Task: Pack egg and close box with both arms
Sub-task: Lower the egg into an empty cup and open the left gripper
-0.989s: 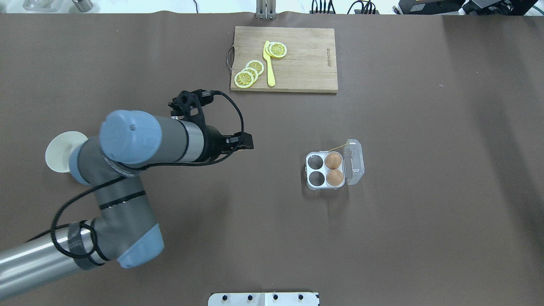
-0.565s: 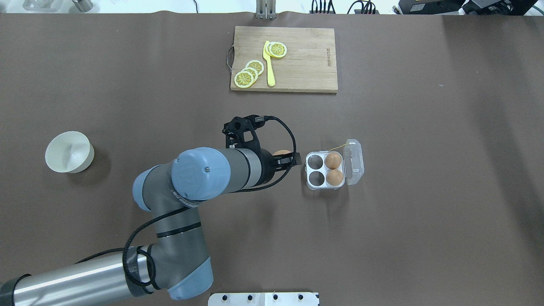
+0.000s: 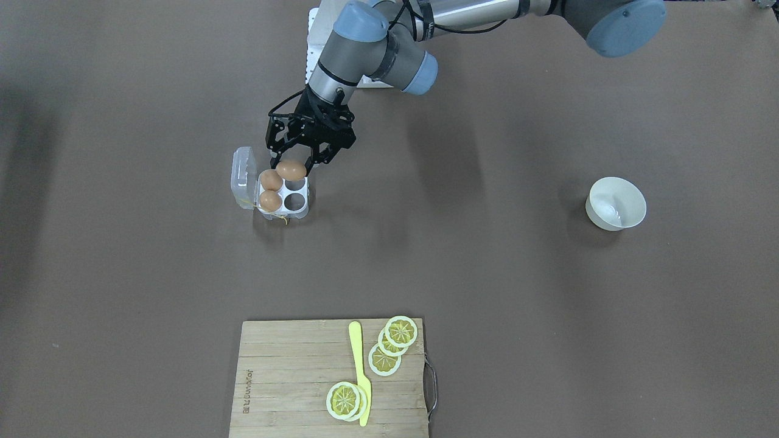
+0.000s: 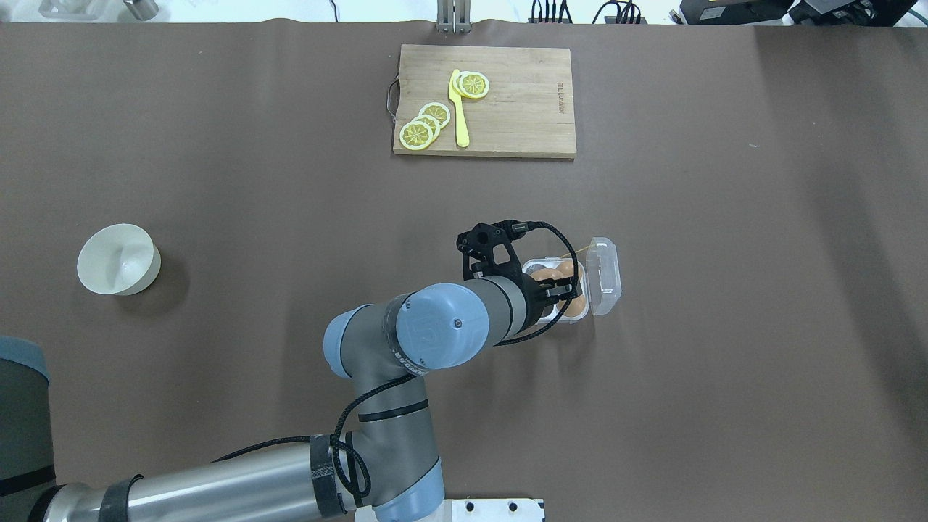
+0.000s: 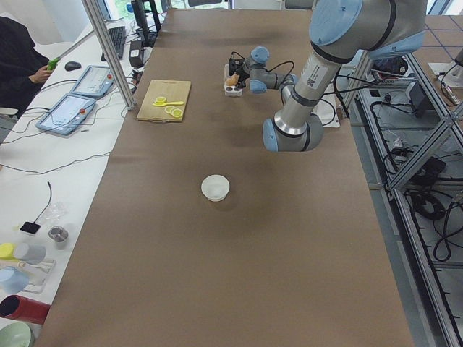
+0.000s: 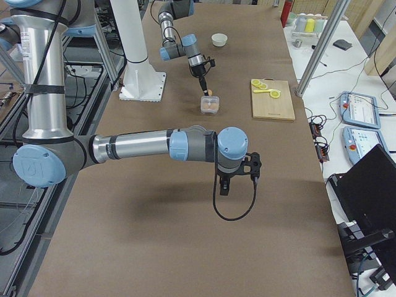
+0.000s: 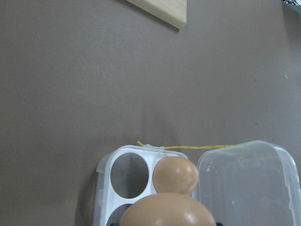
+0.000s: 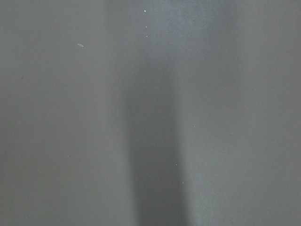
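Two fingers of the left pincer grip the egg, held just above the box — over its empty cells. Two packed eggs fill the cells beside the open lid. The right pincer hangs over the desk, well apart from the box — open or closed, I cannot tell.

1. The left arm reaches down from the top, and its left gripper is clamped on an egg.
2. The egg hangs over the robot-side end of the box, whose lid lies open.
3. Two more eggs sit in the cells beside the lid.
4. A white bowl stands well apart from the box.
5. A cutting board bears lemon slices and a yellow knife.
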